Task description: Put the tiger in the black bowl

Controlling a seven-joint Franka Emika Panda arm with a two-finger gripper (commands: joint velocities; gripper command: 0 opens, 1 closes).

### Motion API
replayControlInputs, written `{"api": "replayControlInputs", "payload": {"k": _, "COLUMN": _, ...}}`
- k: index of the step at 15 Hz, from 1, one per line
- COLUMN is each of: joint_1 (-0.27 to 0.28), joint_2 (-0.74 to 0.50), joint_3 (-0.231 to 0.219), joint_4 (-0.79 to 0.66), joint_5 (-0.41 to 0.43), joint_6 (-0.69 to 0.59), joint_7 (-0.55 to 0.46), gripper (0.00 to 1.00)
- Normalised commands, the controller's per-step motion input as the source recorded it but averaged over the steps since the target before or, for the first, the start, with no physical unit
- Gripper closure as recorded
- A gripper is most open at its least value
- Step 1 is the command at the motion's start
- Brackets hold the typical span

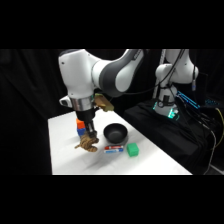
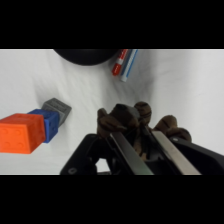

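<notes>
- Risk is seen in the soft hold: the tiger (image 1: 86,145), pinched by the gripper (image 1: 89,137) well above the table (image 1: 62,150), could be dropped short, or the marker (image 1: 114,148) snagged.
- Tiger is clamped between the fingers (image 2: 167,150); the black bowl (image 1: 115,133) is set near, to the right.

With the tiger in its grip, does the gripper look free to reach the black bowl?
Probably yes. The gripper is shut on the tiger, and the black bowl sits open just beside it. The marker and green cube lie off that path.
</notes>
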Motion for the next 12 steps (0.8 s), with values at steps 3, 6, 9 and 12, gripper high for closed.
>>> {"api": "replayControlInputs", "payload": {"k": 3, "joint_1": -0.018, "joint_2": -0.54, "joint_3": 0.035, "joint_4": -0.40, "joint_5": -0.151, "joint_6": -0.19, "joint_7": 0.04, "gripper": 0.95}}
{"api": "replayControlInputs", "payload": {"k": 6, "joint_1": -0.082, "joint_2": -0.46, "joint_3": 0.033, "joint_4": -0.43, "joint_5": -0.137, "joint_6": -0.08, "joint_7": -0.01, "gripper": 0.96}}
{"api": "replayControlInputs", "payload": {"k": 9, "joint_1": -0.137, "joint_2": -0.47, "joint_3": 0.011, "joint_4": -0.56, "joint_5": -0.103, "joint_6": 0.08, "joint_7": -0.07, "gripper": 0.96}}
{"api": "replayControlInputs", "payload": {"k": 12, "joint_1": -0.149, "joint_2": -0.41, "joint_3": -0.015, "joint_4": -0.59, "joint_5": -0.094, "joint_6": 0.23, "joint_7": -0.10, "gripper": 0.96}}
